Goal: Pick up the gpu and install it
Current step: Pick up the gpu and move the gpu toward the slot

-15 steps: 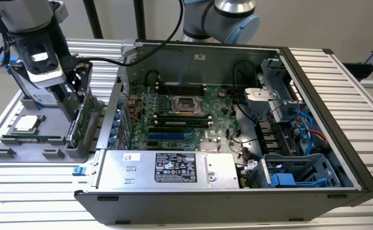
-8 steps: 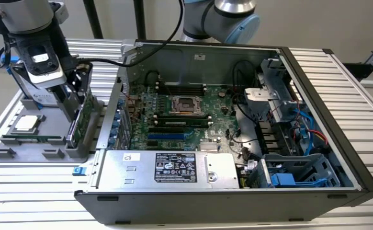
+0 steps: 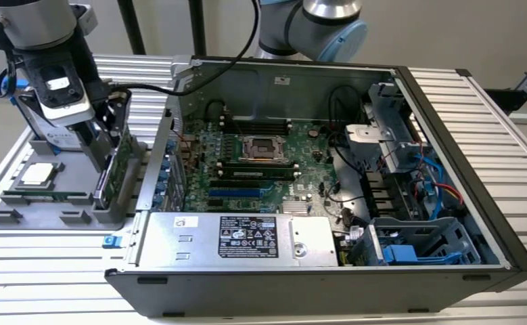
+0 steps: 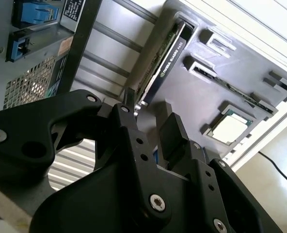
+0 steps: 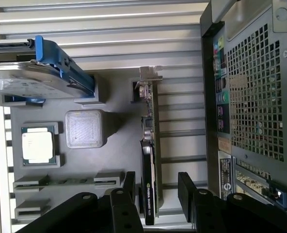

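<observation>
Your gripper (image 5: pixel 157 177) hangs over the grey tray (image 5: pixel 109 145) with its fingers (image 5: pixel 130 182) spread apart, one on each side of the gpu (image 5: pixel 148 160) and clamped on nothing. The gpu stands on its long edge in a slot along the tray's edge beside the computer case (image 3: pixel 479 230), with its silver bracket at the end away from the fingers. Farther across the tray, a processor chip (image 5: pixel 38 145) lies flat in its pocket near the opposite edge. A hard drive with blue frame (image 5: pixel 41 73) sits at the tray's bracket end. Beyond the tray, the open case shows its motherboard (image 3: pixel 245 162).
</observation>
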Controlling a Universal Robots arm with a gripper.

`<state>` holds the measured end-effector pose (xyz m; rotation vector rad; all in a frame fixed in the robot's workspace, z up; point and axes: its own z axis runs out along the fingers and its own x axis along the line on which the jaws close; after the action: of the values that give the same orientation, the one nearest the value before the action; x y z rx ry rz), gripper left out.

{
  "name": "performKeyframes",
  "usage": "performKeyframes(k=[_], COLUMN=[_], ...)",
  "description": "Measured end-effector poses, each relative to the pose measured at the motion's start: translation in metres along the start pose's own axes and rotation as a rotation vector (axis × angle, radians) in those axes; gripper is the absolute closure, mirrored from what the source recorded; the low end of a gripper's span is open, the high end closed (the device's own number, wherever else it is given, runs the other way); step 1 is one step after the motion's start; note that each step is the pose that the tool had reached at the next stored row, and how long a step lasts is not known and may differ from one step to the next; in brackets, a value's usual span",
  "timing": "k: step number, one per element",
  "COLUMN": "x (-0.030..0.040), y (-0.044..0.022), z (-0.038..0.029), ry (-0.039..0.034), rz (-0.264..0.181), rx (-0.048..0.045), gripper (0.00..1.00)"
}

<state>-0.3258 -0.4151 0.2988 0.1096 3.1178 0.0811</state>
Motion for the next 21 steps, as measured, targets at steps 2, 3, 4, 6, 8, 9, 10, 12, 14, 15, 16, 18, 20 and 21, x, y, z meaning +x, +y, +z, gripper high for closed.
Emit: performKeyframes(k=[2, 3, 4, 6, 8, 9, 10, 12, 14, 15, 16, 18, 20, 21], x=[0.0000, 0.0000, 0.0001, 0.0001, 0.0001, 0.0001, 0.0001, 0.0002, 0.0002, 0.0002, 0.0002, 0.0002, 0.0003, 0.0003], y=[-0.0001, -0.0001, -0.0001, -0.0002, -0.0003, -0.0003, -0.0004, -0.0004, -0.0005, -0.0006, -0.0006, -0.0007, -0.0008, -0.0008], z=[0.0010, 0.0016, 0.0022, 0.0036, 0.0051, 0.0058, 0.0066, 0.0081, 0.0097, 0.0105, 0.0113, 0.0129, 0.0143, 0.0151], ry=[0.0001, 0.0001, 0.0001, 0.0001, 0.0001, 0.0002, 0.0002, 0.0001, 0.0001, 0.0002, 0.0001, 0.0001, 0.0002, 0.0002], rz=[0.000, 0.000, 0.000, 0.000, 0.000, 0.000, 0.000, 0.000, 0.000, 0.000, 0.000, 0.000, 0.000, 0.000], rx=[0.0000, 0.0000, 0.0000, 0.0001, 0.0001, 0.0001, 0.0001, 0.0001, 0.0000, 0.0001, 0.0001, 0.0001, 0.0001, 0.0001], gripper=[0.00, 0.00, 0.00, 0.00, 0.00, 0.00, 0.00, 0.00, 0.00, 0.00, 0.00, 0.00, 0.00, 0.00])
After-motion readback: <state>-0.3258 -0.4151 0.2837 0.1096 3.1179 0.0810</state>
